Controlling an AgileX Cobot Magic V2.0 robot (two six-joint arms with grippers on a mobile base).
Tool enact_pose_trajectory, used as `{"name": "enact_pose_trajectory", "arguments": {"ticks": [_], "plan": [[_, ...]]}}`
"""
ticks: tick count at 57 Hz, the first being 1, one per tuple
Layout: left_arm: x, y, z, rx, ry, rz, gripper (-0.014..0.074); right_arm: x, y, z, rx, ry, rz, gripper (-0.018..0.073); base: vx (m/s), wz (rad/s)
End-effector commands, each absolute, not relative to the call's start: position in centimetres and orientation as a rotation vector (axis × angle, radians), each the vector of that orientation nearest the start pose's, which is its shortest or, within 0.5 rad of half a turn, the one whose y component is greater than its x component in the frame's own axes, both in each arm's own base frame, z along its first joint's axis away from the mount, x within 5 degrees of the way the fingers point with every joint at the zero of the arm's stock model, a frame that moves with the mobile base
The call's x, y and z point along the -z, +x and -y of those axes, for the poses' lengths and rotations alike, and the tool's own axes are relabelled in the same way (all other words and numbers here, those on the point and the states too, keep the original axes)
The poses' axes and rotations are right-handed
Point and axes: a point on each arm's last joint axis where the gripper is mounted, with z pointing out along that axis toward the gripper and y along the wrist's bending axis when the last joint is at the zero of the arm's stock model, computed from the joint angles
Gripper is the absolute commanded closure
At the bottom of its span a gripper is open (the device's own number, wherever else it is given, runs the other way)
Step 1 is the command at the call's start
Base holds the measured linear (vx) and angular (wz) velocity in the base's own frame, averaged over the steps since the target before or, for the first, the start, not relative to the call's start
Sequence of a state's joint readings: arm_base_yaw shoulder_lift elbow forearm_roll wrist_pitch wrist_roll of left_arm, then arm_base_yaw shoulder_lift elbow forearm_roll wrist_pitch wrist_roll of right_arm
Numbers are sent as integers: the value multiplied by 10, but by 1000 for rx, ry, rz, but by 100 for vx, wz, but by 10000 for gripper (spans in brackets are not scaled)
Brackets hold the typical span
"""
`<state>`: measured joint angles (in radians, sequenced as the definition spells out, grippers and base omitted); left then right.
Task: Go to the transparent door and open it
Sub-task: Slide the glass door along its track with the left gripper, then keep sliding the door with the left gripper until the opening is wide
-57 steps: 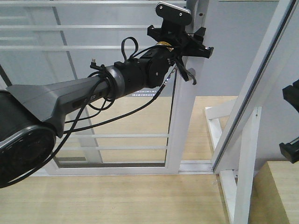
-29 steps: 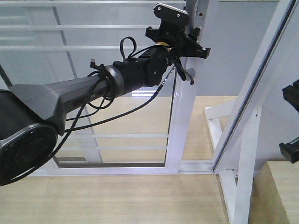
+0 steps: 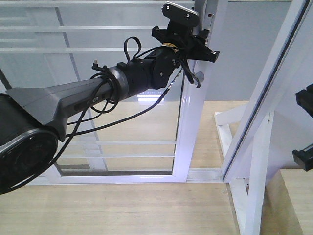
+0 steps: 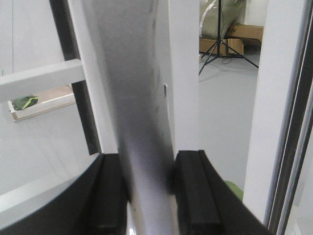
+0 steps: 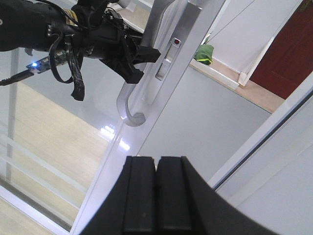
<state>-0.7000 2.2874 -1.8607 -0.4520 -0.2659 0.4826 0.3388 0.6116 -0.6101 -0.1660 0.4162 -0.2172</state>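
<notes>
The transparent door (image 3: 188, 142) is a glass panel in a glossy white frame standing straight ahead. Its grey curved bar handle (image 3: 199, 81) sits on the right stile. My left gripper (image 3: 203, 41) reaches up to that stile and is shut on the handle. In the left wrist view the handle (image 4: 142, 98) fills the gap between the black pads of the left gripper (image 4: 149, 166). The right wrist view shows the handle (image 5: 128, 105) with the left gripper (image 5: 142, 56) clamped near its lower part. My right gripper (image 5: 157, 164) is shut and empty, apart from the door.
A slanted white frame post (image 3: 264, 93) stands close on the right. Beside it a wooden block (image 3: 293, 200) rests on the floor. A floor rail (image 3: 205, 174) runs under the door. Horizontal white bars (image 3: 49, 39) show behind the glass. A tripod (image 4: 220, 44) stands beyond the opening.
My left gripper, still clamped on the handle, has shifted slightly to the left, and the door stile has moved a little left with it. The right gripper has not moved.
</notes>
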Motion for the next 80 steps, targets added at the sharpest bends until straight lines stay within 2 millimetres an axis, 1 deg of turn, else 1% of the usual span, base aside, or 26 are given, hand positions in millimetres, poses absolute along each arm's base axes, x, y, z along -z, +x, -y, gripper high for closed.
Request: {"name": "enact_pose_trajectory", "arguments": {"ticks": [1, 21, 32, 38, 47, 61, 72, 80], "plan": [[-310, 419, 332, 395, 432, -1424, 596, -348, 121, -37, 85, -588, -1690, 565, 0, 0], [-310, 422, 323, 336, 345, -1500, 596, -348, 121, -37, 85, -588, -1690, 565, 0, 0], [-324, 419, 315, 279, 341, -1500, 596, -348, 121, -37, 86, -589, -1690, 565, 0, 0], [-332, 417, 310, 267, 299, -1500, 596, -348, 121, -37, 86, -589, -1690, 565, 0, 0], [-333, 419, 303, 210, 223, -1514, 596, -348, 121, -37, 86, -588, -1687, 565, 0, 0], [-328, 420, 297, 117, 224, -1590, 596, -348, 121, -37, 86, -588, -1687, 565, 0, 0], [-332, 417, 290, 46, 229, -1639, 596, -348, 121, -37, 86, -588, -1687, 565, 0, 0], [-336, 416, 282, -23, 198, -1656, 596, -348, 121, -37, 85, -588, -1688, 565, 0, 0]]}}
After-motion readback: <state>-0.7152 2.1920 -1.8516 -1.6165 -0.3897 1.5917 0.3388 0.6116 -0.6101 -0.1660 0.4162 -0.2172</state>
